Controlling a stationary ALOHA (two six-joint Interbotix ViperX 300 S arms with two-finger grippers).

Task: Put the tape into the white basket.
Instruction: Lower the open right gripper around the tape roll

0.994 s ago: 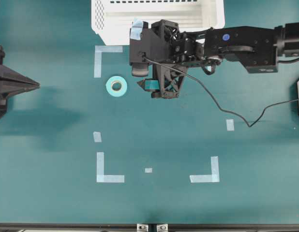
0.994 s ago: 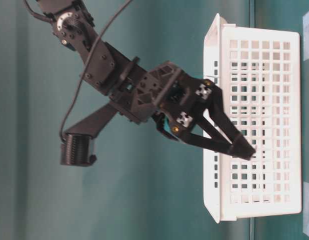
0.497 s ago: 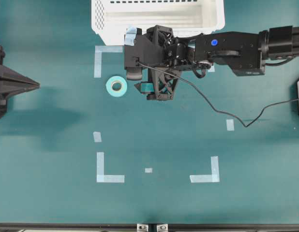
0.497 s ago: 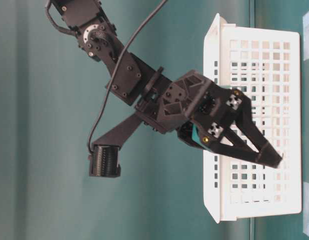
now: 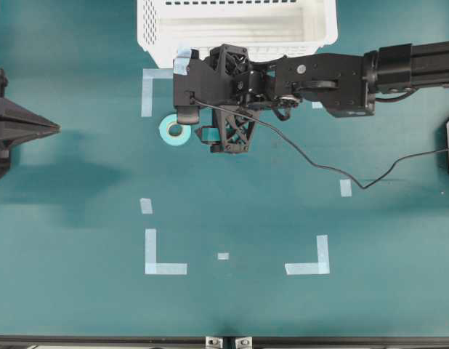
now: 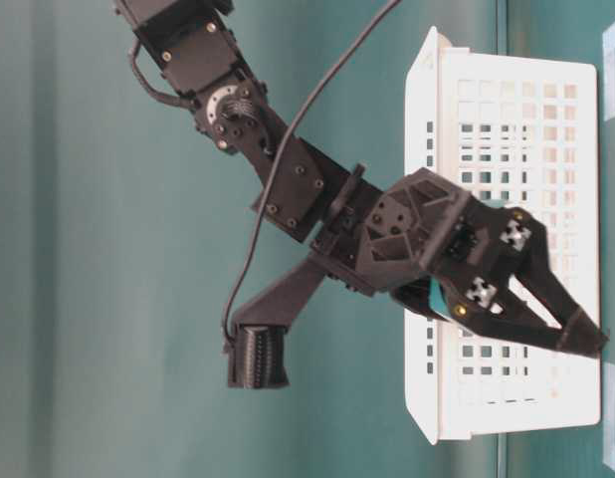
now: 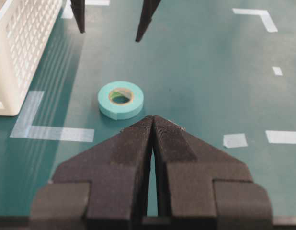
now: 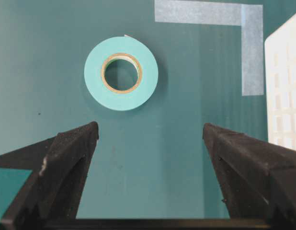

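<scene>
The perforated white plastic basket (image 5: 237, 25) sat at the tabletop's (image 5: 79, 291) far edge. The matte black right gripper (image 8: 150, 143) hung spread wide above the small round teal tape (image 8: 121, 73), lying flat beside the basket's near-left corner. The left gripper (image 7: 153, 125) was pinched together.

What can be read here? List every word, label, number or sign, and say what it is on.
There is no readable text in any view.
The tape: plain teal, no print.
The white basket: no label showing.
The right gripper: small black-and-white patterned squares show on it in the table-level view, not text.
The left gripper: no marking.
The pale strips on the table: blank.
</scene>
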